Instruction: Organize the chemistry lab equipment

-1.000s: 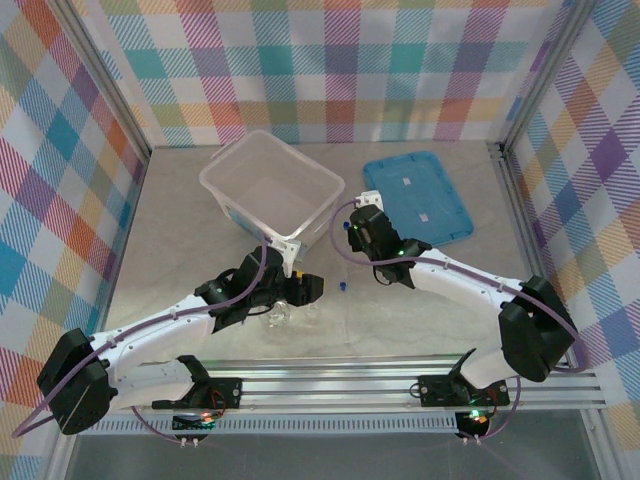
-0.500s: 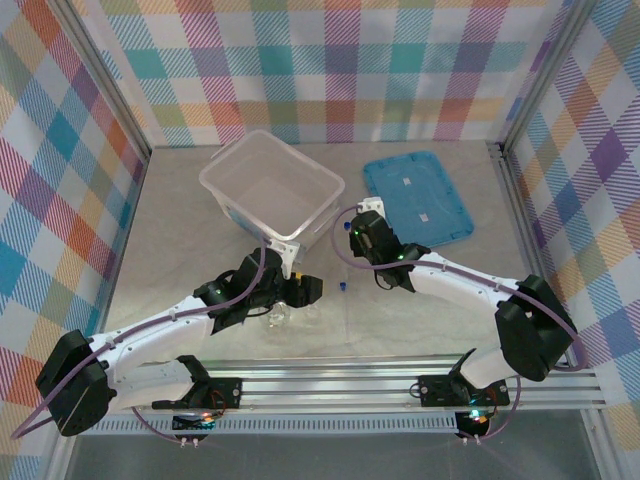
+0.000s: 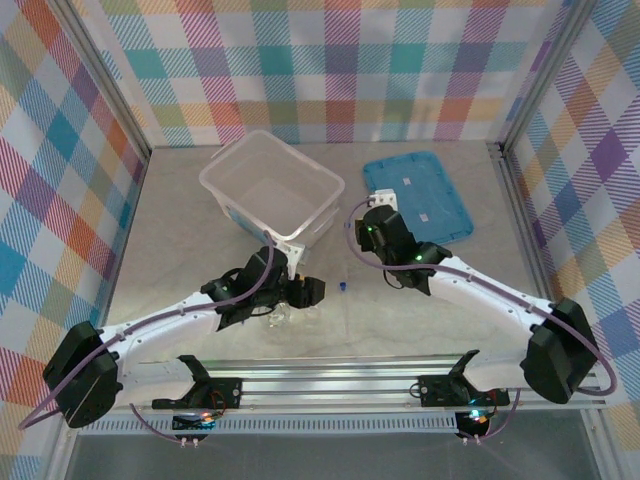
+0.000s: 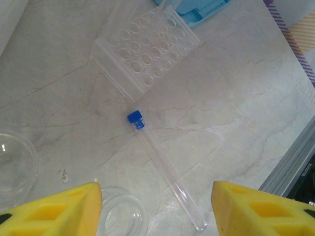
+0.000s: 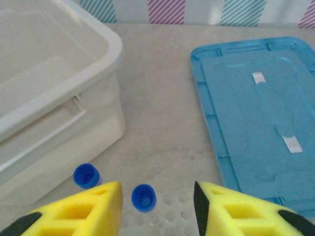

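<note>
Blue-capped tubes (image 5: 143, 197) were the items in hand at inspection. We found two upright tubes (image 5: 86, 175) standing in the clear rack (image 4: 145, 54), just beside the wall of the white tub (image 5: 59, 113) and near the blue lid (image 5: 256, 123). We judged that the rack was there to hold them vertical so they could not roll.

The right gripper (image 5: 156, 199) hung directly over them with its jaws moderately parted. One cap sat between the jaws and was touched on neither side, so the gripper held nothing.

The third tube (image 4: 167, 172) lay flat on the table (image 4: 236, 98), its cap towards the rack but apart from it. The left gripper (image 4: 156, 201) hovered above this tube, jaws about half open and empty. The tube's uncapped end lay between its fingers (image 4: 54, 209). We took this as alignment for a pick, since the jaws were set roughly across the tube's length.

The glass flask (image 4: 15, 167) and the small beaker (image 4: 120, 216) sat on the table just beside that same finger. They were close enough that a careless descent could knock them. We judged the flask, the beaker and the third tube as not yet put away.
</note>
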You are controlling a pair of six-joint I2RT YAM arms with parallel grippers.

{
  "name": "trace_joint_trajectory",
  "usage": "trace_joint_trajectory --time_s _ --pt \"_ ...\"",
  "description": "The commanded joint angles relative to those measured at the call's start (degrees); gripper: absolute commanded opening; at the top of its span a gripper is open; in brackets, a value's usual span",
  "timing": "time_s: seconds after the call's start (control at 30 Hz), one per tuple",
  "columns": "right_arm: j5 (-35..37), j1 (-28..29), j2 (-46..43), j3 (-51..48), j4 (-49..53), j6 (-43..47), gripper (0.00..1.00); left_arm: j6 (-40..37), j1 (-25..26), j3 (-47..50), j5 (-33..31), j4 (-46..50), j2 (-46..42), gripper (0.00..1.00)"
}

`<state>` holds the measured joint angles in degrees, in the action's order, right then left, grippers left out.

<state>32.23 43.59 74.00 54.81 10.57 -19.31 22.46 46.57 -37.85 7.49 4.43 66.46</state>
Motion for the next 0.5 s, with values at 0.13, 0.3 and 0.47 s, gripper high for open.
trace_joint_trajectory --time_s 0.13,0.3,0.47 --pt "-11.48 0.42 -1.20 3.38 14.63 -7.16 0.43 -3.35 -0.42 -4.25 1.74 0.97 1.84 0.60" --pt "-18.66 1.21 1.69 3.20 19.22 -9.90 0.38 -4.68 -0.23 -5.23 -0.27 2.60 1.99 0.59" --pt "-21.48 2.32 4.79 1.41 19.43 -11.14 0.35 -6.25 -0.33 -4.78 -3.91 5.14 -0.46 0.60"
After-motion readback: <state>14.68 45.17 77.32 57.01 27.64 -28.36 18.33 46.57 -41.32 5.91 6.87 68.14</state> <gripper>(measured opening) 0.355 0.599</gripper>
